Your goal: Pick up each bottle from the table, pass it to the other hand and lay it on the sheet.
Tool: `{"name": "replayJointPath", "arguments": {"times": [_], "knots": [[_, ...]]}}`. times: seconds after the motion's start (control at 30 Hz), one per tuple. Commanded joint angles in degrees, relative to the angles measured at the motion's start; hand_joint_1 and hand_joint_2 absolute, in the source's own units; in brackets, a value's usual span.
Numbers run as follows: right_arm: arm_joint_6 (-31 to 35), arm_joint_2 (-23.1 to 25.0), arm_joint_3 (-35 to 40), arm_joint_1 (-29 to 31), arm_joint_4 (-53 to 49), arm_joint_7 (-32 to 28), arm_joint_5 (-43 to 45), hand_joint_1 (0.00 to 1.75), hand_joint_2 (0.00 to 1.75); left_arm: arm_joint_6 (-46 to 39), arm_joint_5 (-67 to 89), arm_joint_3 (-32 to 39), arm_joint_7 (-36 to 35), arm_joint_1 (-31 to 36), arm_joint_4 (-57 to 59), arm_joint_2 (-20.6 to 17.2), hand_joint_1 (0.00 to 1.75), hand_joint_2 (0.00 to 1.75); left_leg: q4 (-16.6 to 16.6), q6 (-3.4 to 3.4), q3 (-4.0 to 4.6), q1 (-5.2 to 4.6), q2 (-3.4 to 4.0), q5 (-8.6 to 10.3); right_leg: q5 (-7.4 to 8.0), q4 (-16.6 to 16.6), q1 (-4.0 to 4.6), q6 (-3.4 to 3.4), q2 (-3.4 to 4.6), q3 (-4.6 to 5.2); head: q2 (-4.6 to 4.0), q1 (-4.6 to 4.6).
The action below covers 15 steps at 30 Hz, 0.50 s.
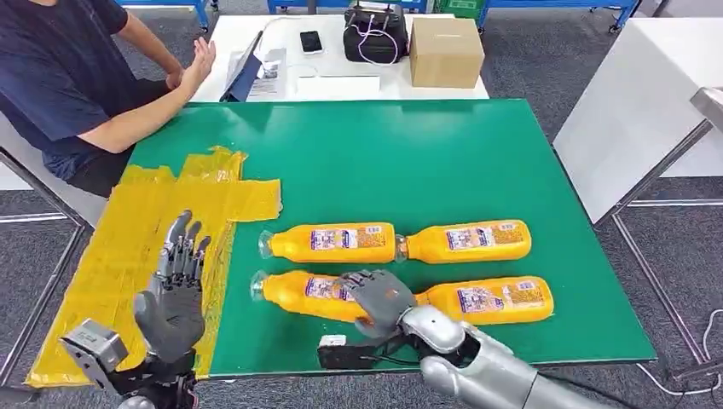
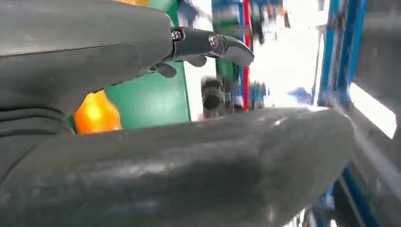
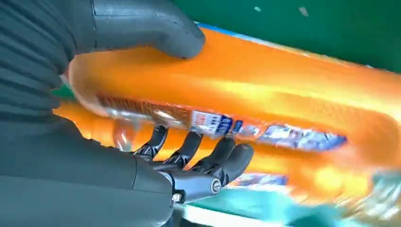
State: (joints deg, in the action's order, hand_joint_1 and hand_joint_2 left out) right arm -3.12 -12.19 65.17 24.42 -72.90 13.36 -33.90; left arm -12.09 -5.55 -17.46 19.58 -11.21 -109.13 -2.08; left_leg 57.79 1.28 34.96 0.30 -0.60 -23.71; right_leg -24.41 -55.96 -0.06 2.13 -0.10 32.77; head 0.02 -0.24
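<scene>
Our right hand (image 1: pixel 378 300) is wrapped around the near-left bottle (image 1: pixel 300 292), thumb on one side and fingers (image 3: pixel 189 150) on the other, hiding its right end; we cannot tell whether it has left the green table (image 1: pixel 443 162). Three more bottles lie there: one just right of it (image 1: pixel 494 299), two in the far row (image 1: pixel 337 242) (image 1: pixel 469 240). Our left hand (image 1: pixel 176 281) hovers wide and holding nothing over the yellow sheet (image 1: pixel 128 230) at the near left. A person's arm (image 1: pixel 141 115) rests at the far left, the body cut off by the frame.

Bright, even light; blurred wrist views
</scene>
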Motion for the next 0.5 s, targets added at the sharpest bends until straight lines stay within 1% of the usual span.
{"name": "replayJointPath", "arguments": {"times": [0.03,0.1,0.17,0.23,0.27,0.3,0.33,0.4,0.43,0.5], "knots": [[10.32,3.02,-23.16,-21.78,-16.55,-6.62,7.07,1.75,1.75,-6.38,-4.00,5.69,2.06,-5.48,-5.08,2.03,0.00,1.75,-0.06,-0.06,0.09,0.10,-0.03,-0.07,-0.05,0.13,0.10,-0.04,-0.07,-0.31,0.00,0.04],[13.06,3.50,-27.25,-26.36,-23.32,-9.23,8.50,1.75,1.75,-8.66,-5.21,6.36,2.40,-6.85,-5.84,2.46,0.00,1.75,0.00,-0.06,0.03,0.04,-0.16,-0.16,-0.22,0.02,0.03,-0.01,-0.23,-0.59,0.00,0.02],[14.07,3.71,-28.50,-27.71,-25.31,-10.37,9.39,1.75,1.75,-9.38,-5.61,6.35,2.59,-7.02,-5.82,2.54,0.00,1.75,0.04,-0.03,0.23,0.01,-0.16,-0.09,-0.16,-0.06,0.00,0.00,-0.21,-0.38,0.00,0.02],[14.07,3.71,-28.50,-27.71,-25.31,-10.37,9.39,1.75,1.75,-9.38,-5.61,6.35,2.59,-7.02,-5.82,2.54,0.00,1.75,0.05,-0.04,0.43,0.00,-0.06,-0.12,-0.13,-0.07,0.01,-0.01,-0.08,-0.20,0.00,0.00],[16.33,4.56,-29.99,-28.72,-26.30,-13.35,10.38,1.75,1.75,-10.64,-6.09,6.33,2.51,-6.97,-5.56,2.83,0.00,1.75,0.05,-0.05,0.40,0.01,-0.06,-0.18,-0.18,-0.05,0.02,-0.02,-0.09,-0.24,0.00,-0.02],[17.62,4.89,-30.80,-29.54,-27.61,-15.52,12.25,1.75,1.75,-11.10,-6.93,6.14,1.94,-6.96,-5.39,2.76,0.00,1.75,0.00,-0.01,0.66,0.00,-0.12,-0.02,-0.04,-0.01,0.00,0.00,-0.14,0.05,0.00,0.00],[18.64,4.64,-31.36,-30.41,-30.00,-16.54,12.75,1.75,1.75,-10.59,-8.43,5.40,0.81,-6.69,-4.98,2.07,0.00,1.75,0.03,-0.02,0.53,-0.01,-0.10,-0.10,-0.12,-0.03,-0.01,0.00,-0.15,-0.07,0.00,0.00],[19.46,4.45,-31.95,-31.38,-33.14,-17.43,13.09,1.75,1.75,-8.62,-10.70,4.36,-0.74,-6.36,-4.31,1.17,0.00,1.75,0.01,-0.01,0.68,-0.03,-0.10,-0.01,-0.06,-0.04,-0.03,0.00,-0.17,0.12,0.00,0.00],[19.69,4.44,-31.99,-31.49,-33.73,-17.65,12.91,1.75,1.75,-7.81,-11.18,3.85,-1.00,-6.28,-4.13,0.83,0.00,1.75,0.05,-0.04,0.58,-0.02,-0.10,-0.08,-0.12,-0.06,-0.02,-0.02,-0.18,0.01,0.00,0.00],[19.62,4.34,-31.77,-31.34,-33.65,-18.07,12.84,1.75,1.75,-5.20,-12.92,2.68,-2.55,-6.08,-3.69,-0.17,0.00,1.75,-0.01,-0.01,0.66,-0.03,-0.07,-0.01,-0.03,-0.01,-0.03,-0.01,-0.13,0.10,0.00,-0.02]]}}
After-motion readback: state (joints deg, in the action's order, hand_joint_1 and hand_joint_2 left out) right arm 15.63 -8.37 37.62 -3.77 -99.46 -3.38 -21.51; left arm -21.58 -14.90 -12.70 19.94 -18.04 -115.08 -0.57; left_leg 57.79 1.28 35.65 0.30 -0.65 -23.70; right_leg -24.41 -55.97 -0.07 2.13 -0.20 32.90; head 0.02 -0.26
